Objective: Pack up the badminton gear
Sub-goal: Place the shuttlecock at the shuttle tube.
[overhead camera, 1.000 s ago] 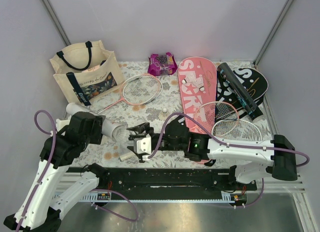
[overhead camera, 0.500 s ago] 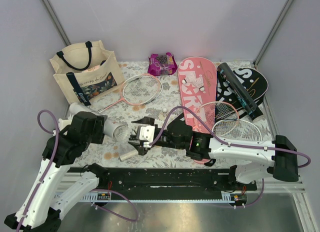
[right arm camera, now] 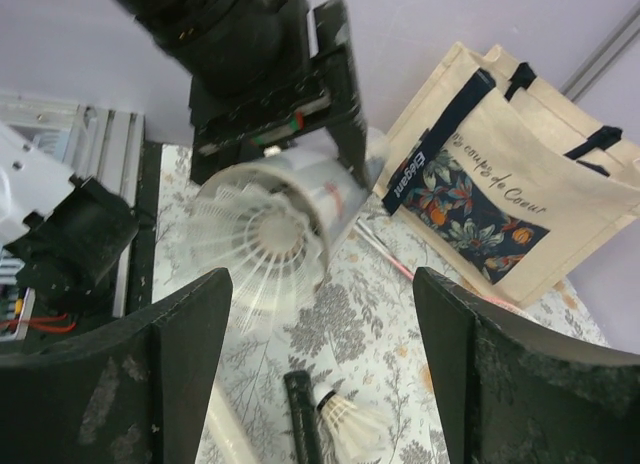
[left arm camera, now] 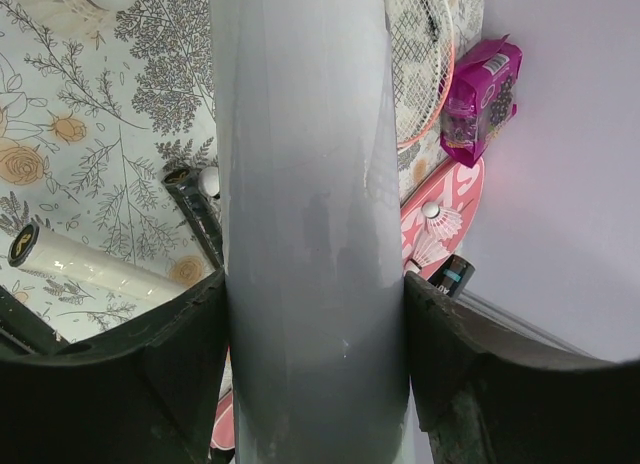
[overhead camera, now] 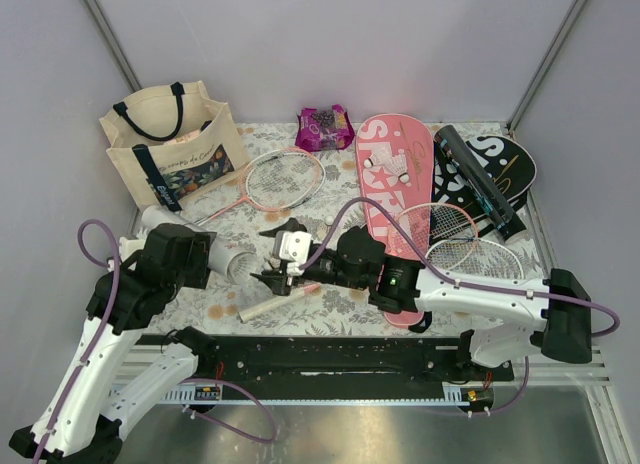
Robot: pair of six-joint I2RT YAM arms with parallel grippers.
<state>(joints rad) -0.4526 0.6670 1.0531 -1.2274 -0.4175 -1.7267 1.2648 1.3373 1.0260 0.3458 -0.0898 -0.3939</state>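
Observation:
My left gripper (left arm camera: pixel 315 324) is shut on a long white tube (left arm camera: pixel 300 184), held well above the table at the near left (overhead camera: pixel 225 262). A white feather shuttlecock (right arm camera: pixel 262 234) sticks out of the tube's open mouth. My right gripper (right arm camera: pixel 322 314) stands open just in front of that mouth (overhead camera: pixel 268 256), with nothing between its fingers. Below it lie another shuttlecock (right arm camera: pixel 350 419), a black racket handle (right arm camera: pixel 300 414) and a white handle (overhead camera: pixel 265 306). A pink racket (overhead camera: pixel 285 179) lies mid-table. Two rackets (overhead camera: pixel 455 239) rest by the pink cover (overhead camera: pixel 395 199). The black tube (overhead camera: pixel 478 182) lies on the black cover (overhead camera: pixel 515 159).
A cream tote with navy handles (overhead camera: pixel 170 144) stands upright at the back left. A purple-pink snack packet (overhead camera: pixel 325 127) lies against the back wall. Shuttlecocks (overhead camera: pixel 400 169) rest on the pink cover, and one more (overhead camera: pixel 330 222) lies mid-table. Walls close in on three sides.
My right gripper has moved away from the near edge, up level with the tube's mouth, and its jaws have widened. The left arm has barely shifted with the tube.

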